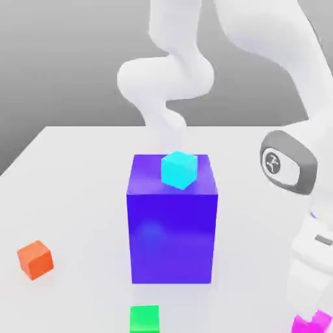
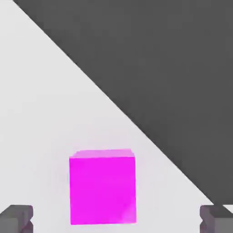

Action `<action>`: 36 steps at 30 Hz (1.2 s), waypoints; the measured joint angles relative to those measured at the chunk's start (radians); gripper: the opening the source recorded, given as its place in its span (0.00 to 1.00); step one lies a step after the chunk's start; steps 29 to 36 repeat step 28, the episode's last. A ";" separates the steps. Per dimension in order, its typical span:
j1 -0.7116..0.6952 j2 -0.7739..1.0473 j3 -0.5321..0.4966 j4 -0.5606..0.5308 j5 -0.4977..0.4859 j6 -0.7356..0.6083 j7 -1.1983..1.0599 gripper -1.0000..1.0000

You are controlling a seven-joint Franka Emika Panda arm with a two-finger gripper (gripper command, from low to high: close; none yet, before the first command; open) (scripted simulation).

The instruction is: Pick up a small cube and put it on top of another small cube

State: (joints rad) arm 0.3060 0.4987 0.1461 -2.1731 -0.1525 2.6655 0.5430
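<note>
We saw the magenta cube (image 2: 103,187) between the hand's (image 2: 116,219) wide-open fingers (image 2: 16,218), untouched, on the white counter (image 2: 41,113); a cyan cube (image 1: 179,169) sat atop the blue block (image 1: 172,227).

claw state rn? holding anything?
Claw: open, holding nothing. Its fingertips sit wide apart on either side of the magenta cube, not touching it.
</note>
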 joint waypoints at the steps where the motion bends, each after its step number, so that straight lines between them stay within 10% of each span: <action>1: 0.007 0.036 -0.009 0.008 -0.009 0.027 0.006 0.50; 2: 0.013 0.064 -0.015 0.015 -0.016 0.048 0.010 0.00; 13: -0.009 -0.053 0.009 -0.014 0.018 -0.042 -0.013 0.00; 25: -0.306 -0.182 -0.197 -0.212 0.192 0.034 -0.025 0.00; 26: -0.312 -0.166 -0.200 -0.213 0.196 0.052 -0.025 1.00; 36: -0.312 -0.166 -0.200 -0.213 0.196 0.052 -0.025 1.00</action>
